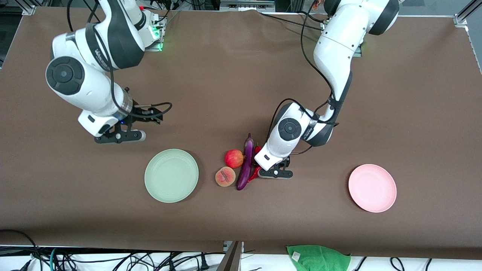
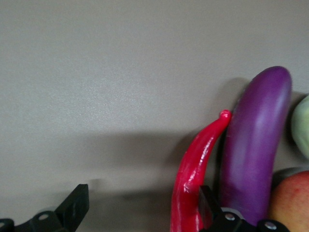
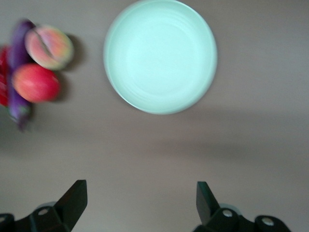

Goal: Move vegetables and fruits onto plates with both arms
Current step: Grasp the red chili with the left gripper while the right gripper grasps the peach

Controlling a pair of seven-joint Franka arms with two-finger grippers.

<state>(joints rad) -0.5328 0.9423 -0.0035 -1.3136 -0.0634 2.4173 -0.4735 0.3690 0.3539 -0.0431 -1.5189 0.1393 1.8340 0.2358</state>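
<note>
The purple eggplant [image 1: 246,165], red chili pepper [image 1: 255,174], red pomegranate [image 1: 234,158] and peach [image 1: 225,176] lie together mid-table, between the mint green plate [image 1: 171,175] and the pink plate [image 1: 372,188]. My left gripper [image 1: 275,173] is low over the chili, open, with the chili [image 2: 195,179] lying against the inside of one finger [image 2: 208,203], the eggplant [image 2: 253,145] just outside it. My right gripper [image 1: 120,136] is open and empty over bare table, with the green plate [image 3: 160,55] and the fruits ahead of it in its wrist view.
A green cloth [image 1: 318,257] lies at the table's front edge near the camera. Cables hang along that edge. The brown table cover [image 1: 241,75] lies under everything.
</note>
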